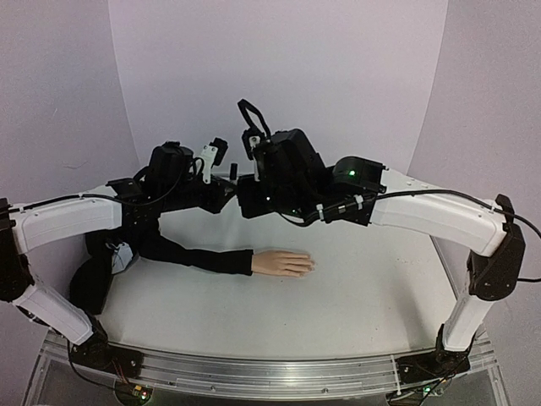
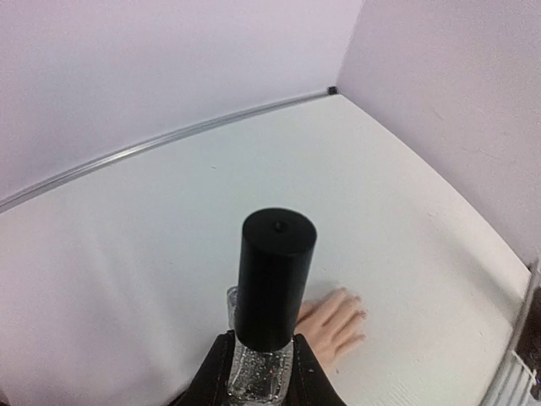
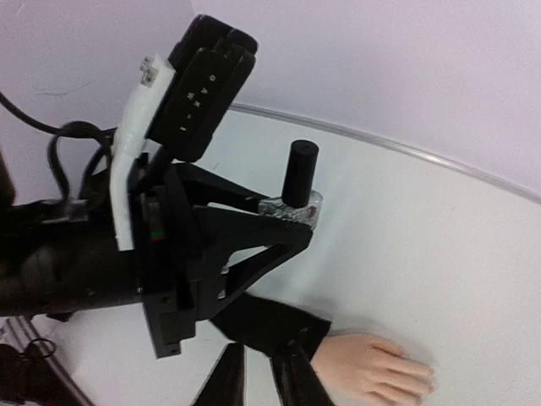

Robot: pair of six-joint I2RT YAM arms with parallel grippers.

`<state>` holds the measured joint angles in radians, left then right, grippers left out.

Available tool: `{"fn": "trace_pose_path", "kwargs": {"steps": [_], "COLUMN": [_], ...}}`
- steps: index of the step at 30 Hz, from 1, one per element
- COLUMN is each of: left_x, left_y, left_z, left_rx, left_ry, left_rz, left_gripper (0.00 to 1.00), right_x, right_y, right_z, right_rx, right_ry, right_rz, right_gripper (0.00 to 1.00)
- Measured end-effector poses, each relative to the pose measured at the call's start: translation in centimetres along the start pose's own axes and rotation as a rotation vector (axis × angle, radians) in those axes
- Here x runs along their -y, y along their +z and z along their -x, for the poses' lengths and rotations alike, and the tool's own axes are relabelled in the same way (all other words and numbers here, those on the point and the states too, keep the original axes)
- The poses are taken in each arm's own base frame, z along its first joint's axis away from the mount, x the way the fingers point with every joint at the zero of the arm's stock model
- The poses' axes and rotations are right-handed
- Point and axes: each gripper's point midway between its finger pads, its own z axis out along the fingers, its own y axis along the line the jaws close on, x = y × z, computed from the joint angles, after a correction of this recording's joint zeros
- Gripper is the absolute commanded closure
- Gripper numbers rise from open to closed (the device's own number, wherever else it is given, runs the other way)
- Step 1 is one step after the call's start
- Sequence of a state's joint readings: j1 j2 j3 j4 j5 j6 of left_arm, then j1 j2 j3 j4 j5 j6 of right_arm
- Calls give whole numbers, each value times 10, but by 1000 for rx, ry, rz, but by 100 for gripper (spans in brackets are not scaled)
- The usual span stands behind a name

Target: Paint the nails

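**Bimanual nail-painting set-up: bottle held, cap on, nails unpainted**

The white table (image 1: 363, 288) carries the whole scene. Above its middle the left arm (image 1: 59, 222) and right arm (image 1: 439, 211) meet, wrists close together.

A long black sleeve (image 1: 194, 254) lies across the table from the left. It looks soft and limp and gives no firm hold. From its end extends the mannequin hand (image 1: 283, 263), palm down and fingers pointing right, near the table's centre and below both wrists. It is judged light and rigid, so it is likely to slide under a sideways push. Brush contact should be downward and gentle.

The left gripper (image 2: 262, 372) is clamped on the polish bottle (image 2: 260, 379), gripping the clear glass body low down and holding it upright in the air. Glass is smooth and breakable, so the grip wants firmness without crushing.

The right gripper (image 3: 258, 374) has its fingers apart with nothing between them. It hangs just beside the bottle.

The black cap (image 2: 273, 279) is a plain upright cylinder, seated on the bottle. Its sides are the natural place for the right gripper to take hold and twist.

The nails (image 2: 359, 316) are tiny, stiff surfaces at the fingertips, bare as far as can be told. They are to be touched only, never gripped.
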<state>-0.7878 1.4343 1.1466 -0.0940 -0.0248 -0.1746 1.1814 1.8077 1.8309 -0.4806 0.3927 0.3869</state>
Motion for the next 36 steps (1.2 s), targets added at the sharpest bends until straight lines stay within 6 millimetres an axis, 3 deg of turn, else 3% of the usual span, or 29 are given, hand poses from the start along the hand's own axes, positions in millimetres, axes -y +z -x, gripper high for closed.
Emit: {"fn": "trace_pose_path", "kwargs": {"steps": [2, 5, 10, 16, 19, 21, 24, 28, 33, 36], "left_x": [11, 47, 101, 135, 142, 145, 148, 151, 150, 142], "left_y": [-10, -36, -86, -116, -122, -126, -132, -136, -134, -121], "left_z": [-14, -33, -29, -28, -27, -27, -27, -27, -28, -25], "left_rx": [-12, -22, 16, -13, -28, -31, -34, -40, -75, -65], "left_ry": [20, 53, 105, 131, 134, 137, 141, 140, 88, 66], "left_rz": [-93, -308, -647, -909, -972, -1005, -1039, -1067, -1048, -951], "left_gripper": [100, 100, 100, 100, 100, 100, 100, 100, 100, 100], "right_x": [-6, -2, 8, -34, -51, -58, -64, -67, -66, -58], "right_y": [-5, -12, -45, -91, -104, -104, -99, -93, -88, -77], "right_z": [-1, 5, 20, 10, 2, -1, -7, -14, -13, -11], "right_rx": [-25, -63, -96, -149, -191, -212, -247, -280, -257, -232], "right_ry": [-23, -42, -64, -133, -142, -139, -128, -116, -142, -137], "right_rz": [56, 174, 445, 839, 979, 1029, 1079, 1105, 1097, 1031], "right_gripper": [42, 34, 33, 39, 51, 61, 67, 98, 100, 100]}}
